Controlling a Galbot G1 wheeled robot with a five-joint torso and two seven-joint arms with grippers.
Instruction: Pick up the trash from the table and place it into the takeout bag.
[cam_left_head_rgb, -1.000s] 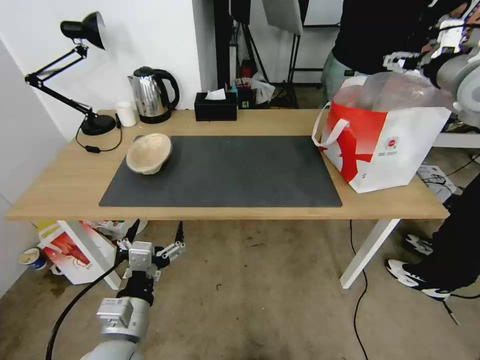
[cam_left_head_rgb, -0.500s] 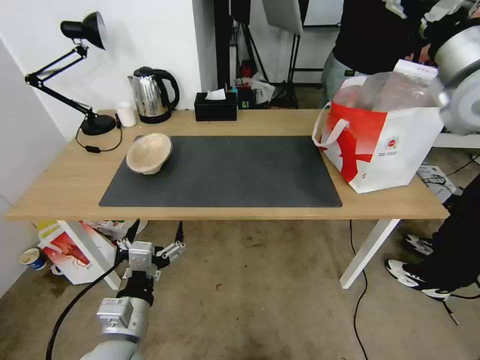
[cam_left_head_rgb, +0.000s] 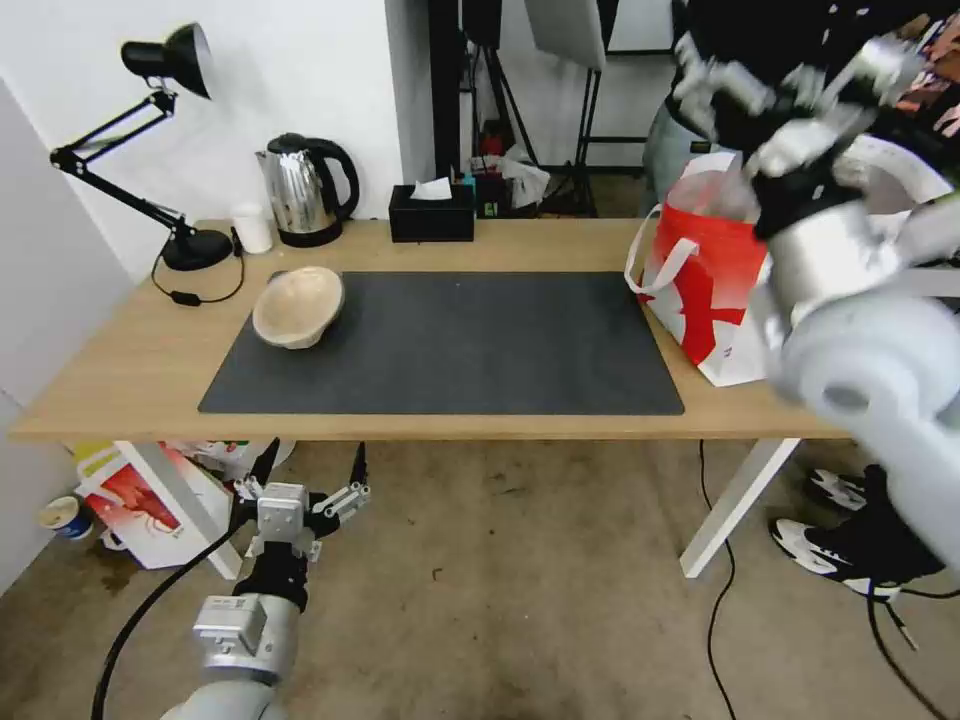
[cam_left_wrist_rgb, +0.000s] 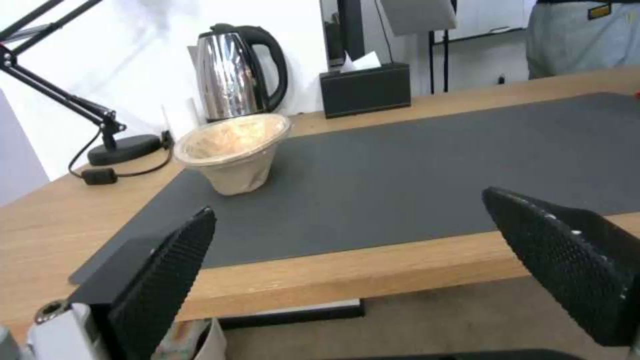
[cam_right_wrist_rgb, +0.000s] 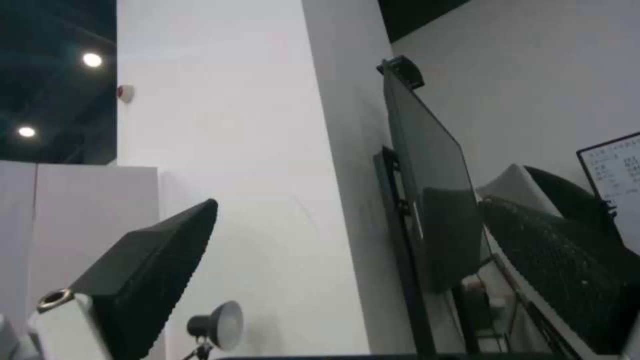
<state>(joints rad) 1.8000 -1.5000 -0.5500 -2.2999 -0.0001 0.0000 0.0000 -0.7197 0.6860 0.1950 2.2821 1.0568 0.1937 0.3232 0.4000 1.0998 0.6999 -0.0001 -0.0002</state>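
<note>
Judging by the layout: between picks, with one piece of trash left out. Beige pulp bowl (cam_left_head_rgb: 298, 306) resting tilted at the far-left corner of the dark grey mat (cam_left_head_rgb: 450, 340), on the tabletop (cam_left_head_rgb: 120, 370), well apart from the takeout bag (cam_left_head_rgb: 705, 275) standing at the right end. Right end effector (cam_left_head_rgb: 775, 100) raised high above the bag's open mouth, fingers spread, nothing between them; right wrist view aimed up at wall and ceiling. Left end effector (cam_left_head_rgb: 300, 500) held in front of and a little above the tabletop's near edge, fingers spread wide and empty, bowl (cam_left_wrist_rgb: 232, 150) straight ahead in the left wrist view.

Next move likely calling for: reaching the bowl, gripping its rim or wall, carrying across the mat to the bag.

Room: mat surface between bowl and bag bare, an open lane. Near the bowl, lamp base (cam_left_head_rgb: 196, 248) and cord, small white cup (cam_left_head_rgb: 251, 228) and kettle (cam_left_head_rgb: 305, 190) crowding the far-left side. Tabletop's near edge standing between left end effector and bowl; no lift needed first. Bag close to the right edge.
</note>
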